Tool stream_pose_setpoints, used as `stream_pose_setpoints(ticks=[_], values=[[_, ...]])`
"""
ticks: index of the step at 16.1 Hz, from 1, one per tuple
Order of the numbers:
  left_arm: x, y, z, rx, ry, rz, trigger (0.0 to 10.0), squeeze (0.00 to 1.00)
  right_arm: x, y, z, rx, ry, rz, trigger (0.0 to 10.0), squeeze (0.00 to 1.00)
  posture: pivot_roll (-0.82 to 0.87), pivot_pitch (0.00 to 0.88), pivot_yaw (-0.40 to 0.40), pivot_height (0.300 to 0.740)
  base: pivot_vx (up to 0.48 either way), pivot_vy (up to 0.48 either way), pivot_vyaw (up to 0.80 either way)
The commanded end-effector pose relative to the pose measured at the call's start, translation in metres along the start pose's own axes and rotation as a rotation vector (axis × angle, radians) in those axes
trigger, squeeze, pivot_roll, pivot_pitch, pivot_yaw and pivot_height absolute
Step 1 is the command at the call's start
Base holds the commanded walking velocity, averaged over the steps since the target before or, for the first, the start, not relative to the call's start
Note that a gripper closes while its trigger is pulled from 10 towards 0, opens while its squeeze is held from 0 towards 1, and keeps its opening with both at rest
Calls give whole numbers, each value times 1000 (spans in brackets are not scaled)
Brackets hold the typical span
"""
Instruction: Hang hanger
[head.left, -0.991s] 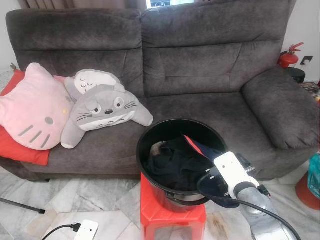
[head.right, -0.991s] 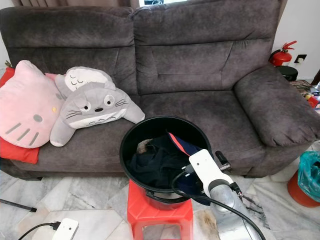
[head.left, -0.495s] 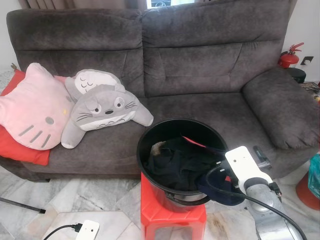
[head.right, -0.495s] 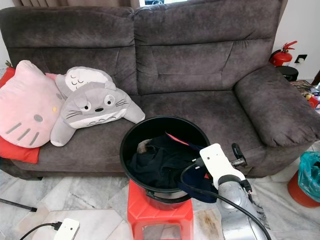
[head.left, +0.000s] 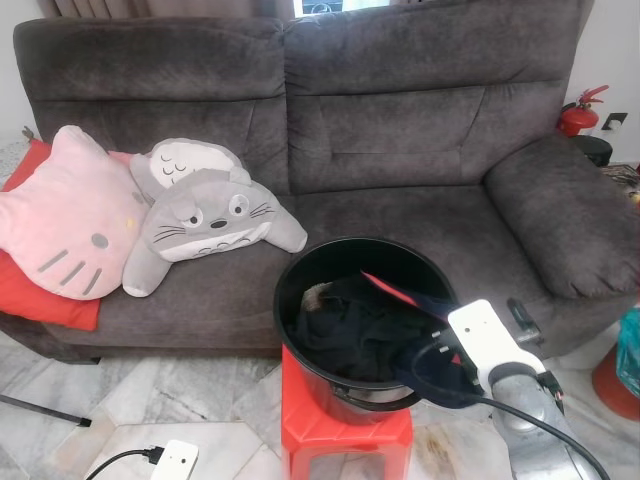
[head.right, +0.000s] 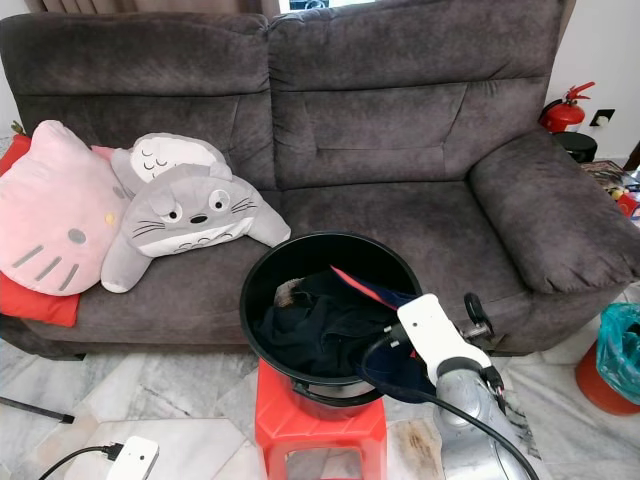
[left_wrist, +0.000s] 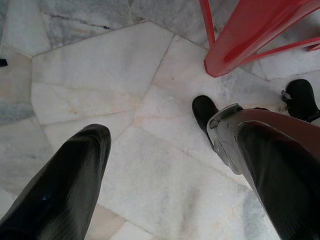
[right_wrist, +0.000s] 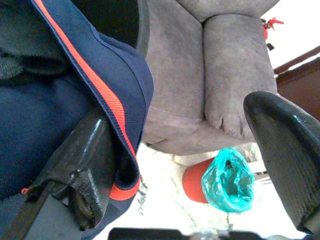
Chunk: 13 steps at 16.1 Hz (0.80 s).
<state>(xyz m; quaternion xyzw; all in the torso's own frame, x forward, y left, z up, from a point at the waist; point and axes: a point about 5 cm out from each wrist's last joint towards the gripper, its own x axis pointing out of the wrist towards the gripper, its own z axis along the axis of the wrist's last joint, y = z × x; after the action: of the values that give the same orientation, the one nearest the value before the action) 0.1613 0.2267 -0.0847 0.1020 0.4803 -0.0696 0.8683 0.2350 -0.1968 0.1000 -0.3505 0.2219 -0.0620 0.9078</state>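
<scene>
Reaching over the near rim of the black bucket (head.left: 300, 330), the right pincer (right_wrist: 175, 165) has its fingers apart, one finger (right_wrist: 82, 170) tucked under the navy garment (head.left: 435, 365) with its red stripe. No hanger visible; cannot tell where it lies. Garment drapes from bucket toward pincer. Right forearm angled up from lower right. Left pincer (left_wrist: 165, 165) hangs open above floor, beside red stool (head.left: 345, 430).

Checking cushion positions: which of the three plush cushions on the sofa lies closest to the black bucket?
The grey Totoro cushion with open eyes; its paw reaches toward the bucket.
</scene>
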Motion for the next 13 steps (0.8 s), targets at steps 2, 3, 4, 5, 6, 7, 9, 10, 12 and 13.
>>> stream_pose_setpoints(ticks=[2,3,4,5,6,7,9,10,12,13], values=[[-1,3,-4,9,20,6,10000,0,0,-1,2,2,-4,-4,10000,0,-223,0,68,740,0,0,0],[-1,2,-4,9,19,6,10000,0,1,-1,4,4,-17,-7,10000,0,-223,0,68,740,0,0,0],[-1,2,-3,9,17,6,10000,0,3,-1,7,7,-38,-10,10000,0,-224,0,68,740,0,0,0],[-1,2,-3,9,17,6,10000,0,4,-1,8,8,-44,-12,10000,0,-224,0,68,740,0,0,0],[-1,2,-2,9,16,6,10000,0,5,-2,10,7,-52,-17,10000,0,-224,0,68,740,0,0,0],[-1,2,-2,10,15,6,10000,0,7,-3,12,8,-57,-22,10000,0,-224,0,69,740,0,0,0],[-1,3,-2,10,14,7,10000,0,11,-5,15,12,-69,-33,10000,0,-224,0,69,740,0,0,0],[-1,2,-2,10,13,7,10000,0,14,-6,17,11,-80,-40,10000,0,-224,0,71,740,0,0,0],[-1,2,-2,9,12,7,10000,0,16,-8,18,11,-83,-46,10000,0,-224,0,71,740,0,0,0],[0,2,-2,8,12,7,10000,0,19,-9,17,8,-81,-53,10000,0,-224,0,71,740,0,0,0]])
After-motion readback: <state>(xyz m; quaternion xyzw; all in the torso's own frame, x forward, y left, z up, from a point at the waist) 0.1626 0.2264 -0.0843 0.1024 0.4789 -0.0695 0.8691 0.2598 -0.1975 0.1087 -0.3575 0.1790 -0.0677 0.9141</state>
